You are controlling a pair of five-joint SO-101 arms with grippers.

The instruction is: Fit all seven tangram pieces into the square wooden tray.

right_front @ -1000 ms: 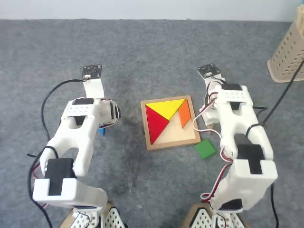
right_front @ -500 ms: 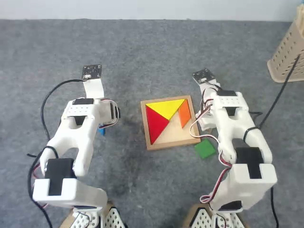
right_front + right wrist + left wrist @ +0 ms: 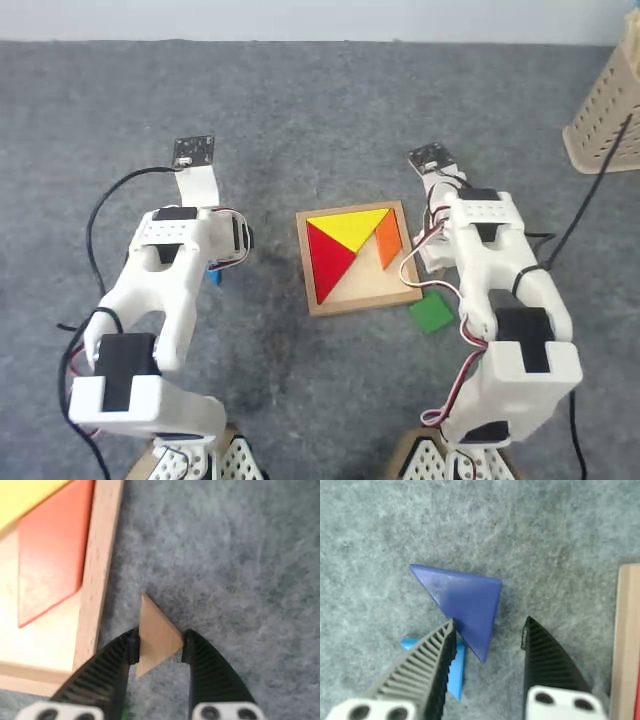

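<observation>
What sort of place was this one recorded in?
Likely a robotics test bench: a left arm and a right arm side by side on a grey felt-covered table, a tangram tray between them, a perforated rack at the edge.

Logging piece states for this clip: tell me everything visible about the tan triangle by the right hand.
The tan triangle is a small, flat, plain wood-coloured piece, seen against the grey carpet beside the tray's rim, apart from it. The right hand's two black fingers press its opposite sides.

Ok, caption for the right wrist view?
Right end effector pinches a tan triangle on the mat beside the wooden tray.
</observation>
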